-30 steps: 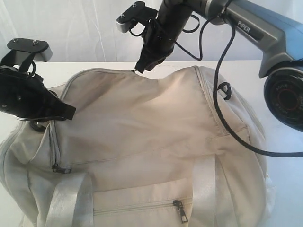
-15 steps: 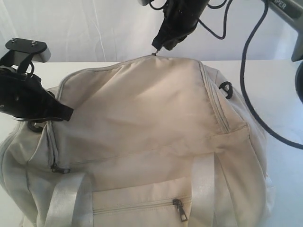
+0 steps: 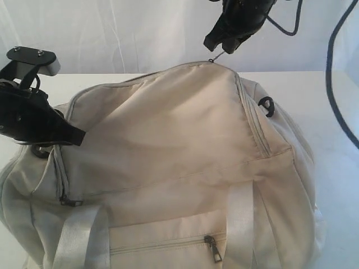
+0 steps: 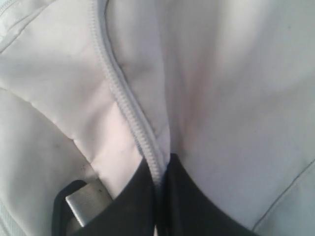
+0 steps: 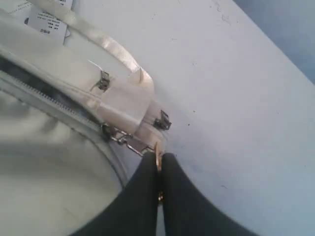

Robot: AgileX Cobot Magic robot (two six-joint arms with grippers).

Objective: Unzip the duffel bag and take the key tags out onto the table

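White table point(image 3: 320, 95) carries the duffel bag point(image 3: 168, 145), with its side pocket point(image 3: 168, 244) zipped. My right gripper point(image 3: 217, 49) is clamped on the zipper pull point(image 3: 211, 59) at the bag's raised far edge. My left gripper point(image 3: 81, 134) is pinched tight on the bag's zipper seam point(image 4: 128, 113) at its left end

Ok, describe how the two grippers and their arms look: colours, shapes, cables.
Both are black. The left gripper has a bulky body tapering to a point, with a black bracket bearing two silvery screws above it. The right gripper is likewise tapered; thin black cables loop beside it. No lettering is visible.
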